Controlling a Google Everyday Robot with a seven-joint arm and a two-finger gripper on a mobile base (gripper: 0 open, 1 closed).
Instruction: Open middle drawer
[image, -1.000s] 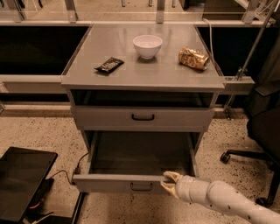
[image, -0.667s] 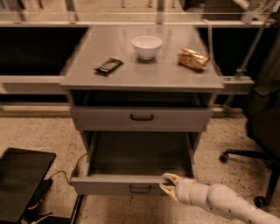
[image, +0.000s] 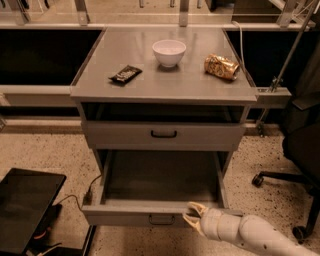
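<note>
The middle drawer (image: 125, 214) is pulled far out below the top drawer, and its grey inside shows empty. Its small black bar handle (image: 161, 219) sits at the front centre. My gripper (image: 189, 214) is at the drawer's front panel, just right of the handle, on a pale arm coming in from the lower right. Its fingers (image: 196, 206) are spread apart, lie against the front edge and hold nothing. The lowest drawer is hidden under the open one.
The top drawer (image: 163, 134) is closed. On the cabinet top stand a white bowl (image: 169, 52), a dark snack bar (image: 125, 74) and a crumpled gold can (image: 221, 66). A black case (image: 25, 207) lies on the floor at left, and an office chair (image: 300, 150) stands at right.
The middle drawer has slid a little further out toward the camera, and my gripper has moved with its front edge.
</note>
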